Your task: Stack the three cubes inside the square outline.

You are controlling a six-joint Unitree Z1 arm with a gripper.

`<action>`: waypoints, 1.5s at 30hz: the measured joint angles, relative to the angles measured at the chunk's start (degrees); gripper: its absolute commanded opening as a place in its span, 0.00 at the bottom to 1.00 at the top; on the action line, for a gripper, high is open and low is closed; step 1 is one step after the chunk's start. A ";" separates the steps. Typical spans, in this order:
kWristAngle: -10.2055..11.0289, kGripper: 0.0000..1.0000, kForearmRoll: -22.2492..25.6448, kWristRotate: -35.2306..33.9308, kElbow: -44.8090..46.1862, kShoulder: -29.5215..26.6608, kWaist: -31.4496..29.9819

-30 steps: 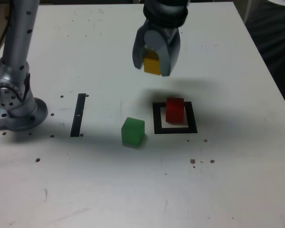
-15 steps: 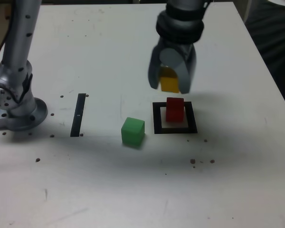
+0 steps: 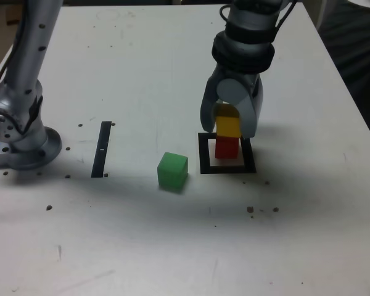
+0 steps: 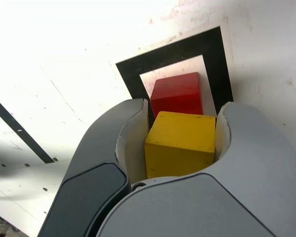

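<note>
1. The tool (image 3: 231, 126) pinches the small solid yellow cube (image 3: 228, 126) between its two grey jaws; the wrist view shows both inner faces pressed against the cube's sides.
2. Over the last second the tool has swung from above the bare table toward the exterior view's right and come down, so the yellow cube now sits directly over the small solid red cube (image 3: 227, 148), touching it or just above; I cannot tell which.
3. The red cube stands inside the thick black square outline (image 3: 205, 153).
4. The small solid green cube (image 3: 172, 171) lies on the white table (image 3: 142, 61), just beside the outline, on the exterior view's left.
5. By my reckoning, the second level is nearly placed; release comes next, then the green cube.
</note>
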 measured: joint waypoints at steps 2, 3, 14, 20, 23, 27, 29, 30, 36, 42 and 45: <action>-0.38 0.38 -0.13 0.00 0.00 0.24 0.00; -0.51 0.42 -0.23 0.00 0.02 0.32 0.00; -0.59 0.99 -1.69 0.00 1.95 0.33 0.53; -0.58 1.00 -1.82 0.00 2.95 0.25 0.99; -0.50 1.00 -2.73 0.00 3.78 -0.45 1.05; -0.06 1.00 -5.19 0.00 5.88 -2.71 1.11; 0.36 1.00 -6.18 0.00 7.11 -3.97 1.11; 0.64 1.00 -6.54 0.00 7.67 -4.50 1.11; 2.56 1.00 -8.05 0.00 10.85 -8.81 1.11; 2.75 1.00 -9.00 1.15 17.26 -13.88 1.11; 1.66 1.00 -8.96 1.89 20.75 -16.24 1.07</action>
